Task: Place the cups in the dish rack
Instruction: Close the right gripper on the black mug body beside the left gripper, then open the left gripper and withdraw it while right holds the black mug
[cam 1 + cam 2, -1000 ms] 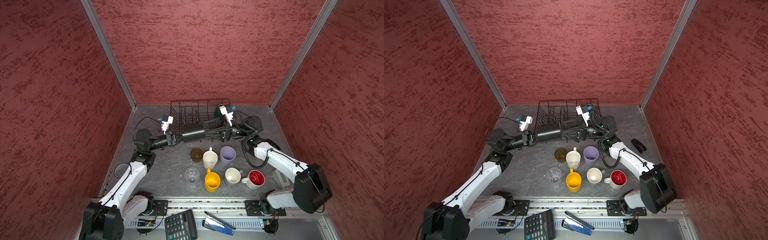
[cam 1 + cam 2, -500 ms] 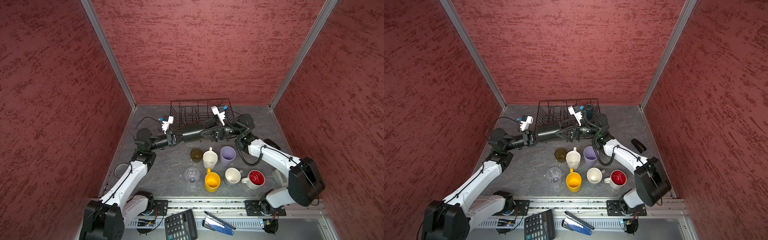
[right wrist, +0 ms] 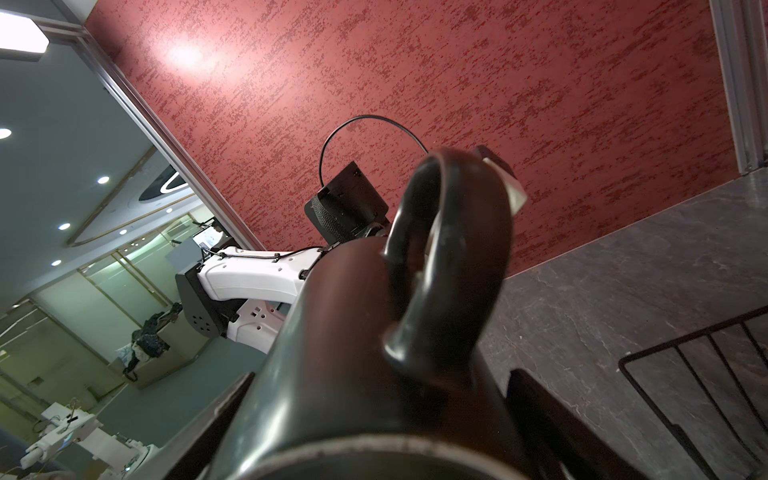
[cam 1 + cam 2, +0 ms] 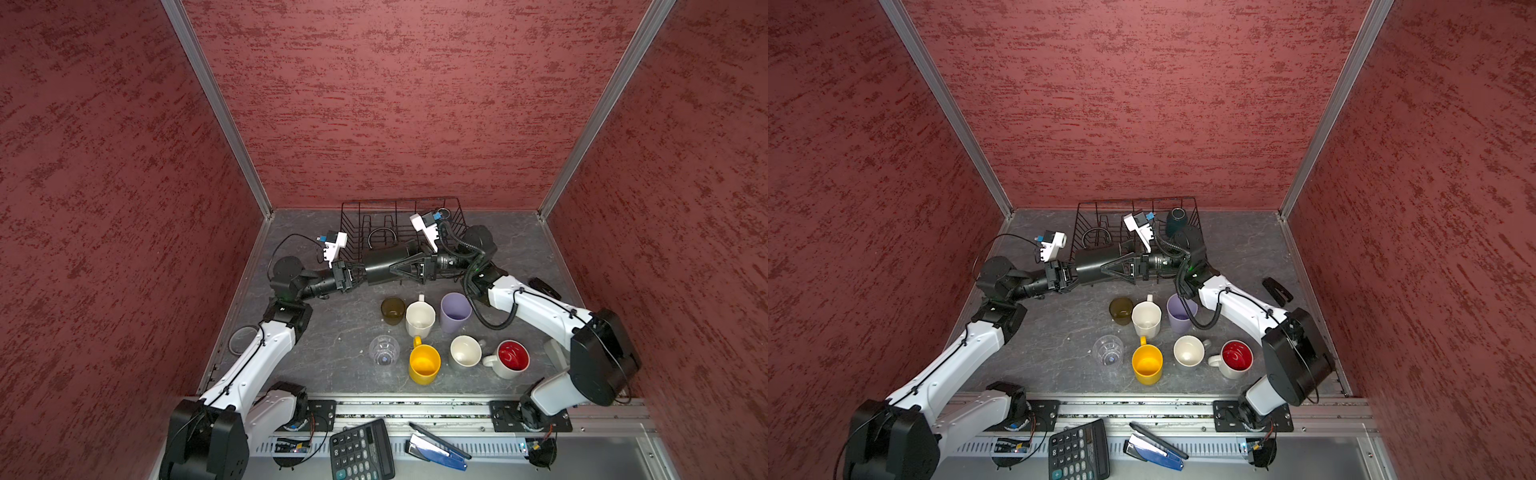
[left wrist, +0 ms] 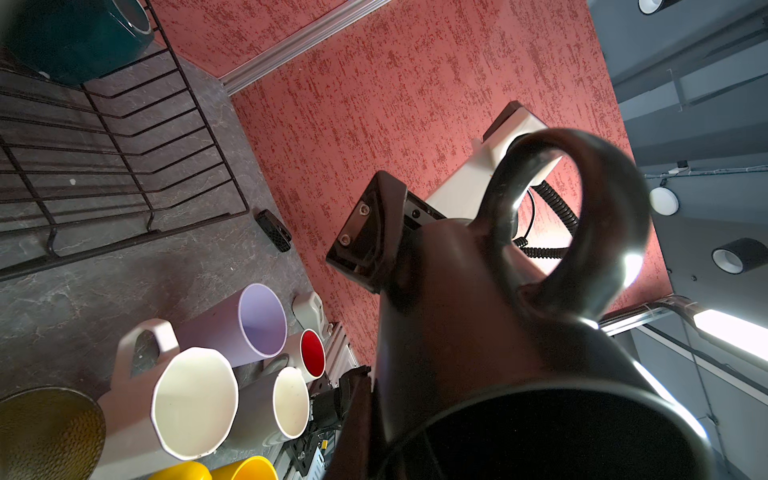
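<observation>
Though right wrist misses it, left wrist shows teal cup (image 5: 75,37) — racked.

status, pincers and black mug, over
Left pincer shut on black mug at rim, mug aloft. Right pincer straddles its base, grip unclear. Dish rack just behind, teal mug inside.

A robot test booth inside an office-like lab: red textured panels (image 4: 395,104) in aluminium posts (image 4: 217,108) wall in a grey stone-look table (image 4: 332,324). White robot arms (image 4: 257,357) are bolted to a metal rail (image 4: 415,409). Past the booth, the right wrist view shows glass partitions (image 3: 124,282) and recessed ceiling lights (image 3: 103,179).
</observation>
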